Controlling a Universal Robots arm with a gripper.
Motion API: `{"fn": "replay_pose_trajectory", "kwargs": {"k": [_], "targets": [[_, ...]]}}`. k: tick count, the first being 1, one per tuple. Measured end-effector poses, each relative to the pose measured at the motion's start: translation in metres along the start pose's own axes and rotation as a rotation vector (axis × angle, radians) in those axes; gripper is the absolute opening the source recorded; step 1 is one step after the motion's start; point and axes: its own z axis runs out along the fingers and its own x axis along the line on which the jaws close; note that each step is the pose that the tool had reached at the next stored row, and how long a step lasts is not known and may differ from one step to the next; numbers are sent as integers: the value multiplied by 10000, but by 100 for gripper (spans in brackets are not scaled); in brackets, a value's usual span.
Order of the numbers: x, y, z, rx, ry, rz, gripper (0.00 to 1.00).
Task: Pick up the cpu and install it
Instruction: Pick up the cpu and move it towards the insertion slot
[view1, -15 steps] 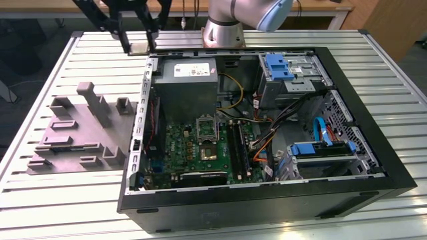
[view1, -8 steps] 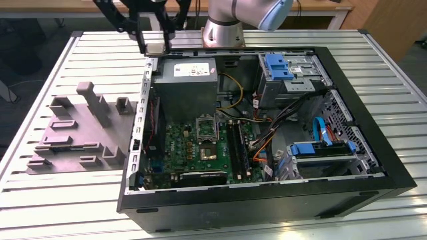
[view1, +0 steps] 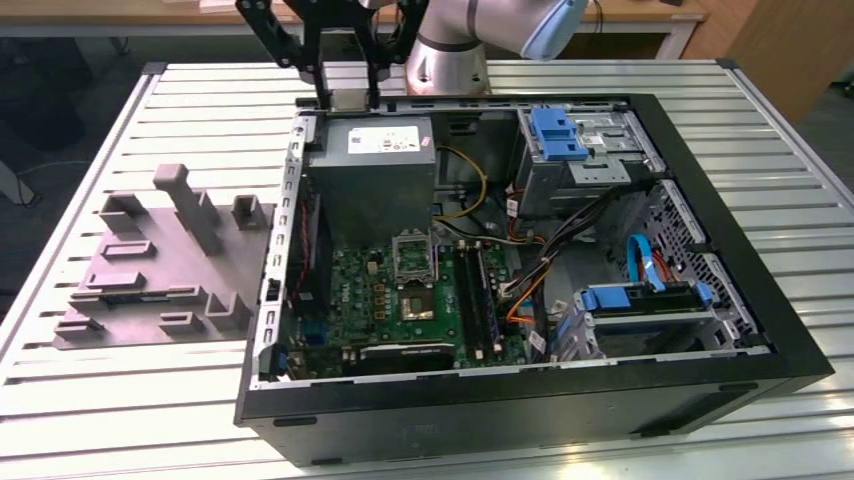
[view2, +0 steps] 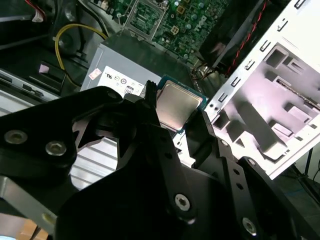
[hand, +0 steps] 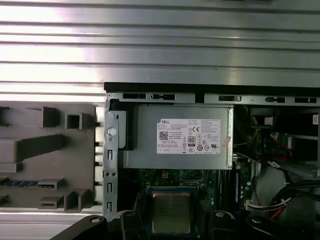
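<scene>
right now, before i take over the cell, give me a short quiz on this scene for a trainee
1. True or false: the gripper is shut on the cpu.
2. In the exterior view, the tray lies: A) on the exterior view's left of the case; B) on its right; C) inside it.
3. What colour is the cable looping beside the power supply?
Key: 1 true; 2 A; 3 yellow.
</scene>
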Motion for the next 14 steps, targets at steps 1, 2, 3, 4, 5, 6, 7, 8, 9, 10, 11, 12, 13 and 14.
{"fn": "replay_pose_trajectory", "kwargs": {"k": [1, 2, 3, 4, 5, 6, 7, 8, 9, 10, 11, 12, 13, 14], "targets": [[-1, 0, 0, -2, -1, 1, 47], [-1, 0, 0, -1, -1, 2, 47], [-2, 0, 0, -1, -1, 2, 47], [-2, 1, 0, 0, -1, 1, 47], [-3, -7, 0, 0, 0, -1, 47], [-3, -21, 1, 0, 0, -1, 47], [-2, -39, 2, -1, -1, 0, 47], [-3, -65, 1, 0, 0, 0, 47], [-2, -101, 2, 1, 0, 1, 47], [-2, -141, 3, 0, -1, 1, 47], [-2, -182, 4, -1, -1, 0, 47], [-2, -224, 4, 0, 0, 0, 47], [-2, -266, 5, 0, 0, 1, 47], [-9, -332, 9, 0, 0, 1, 47]]}}
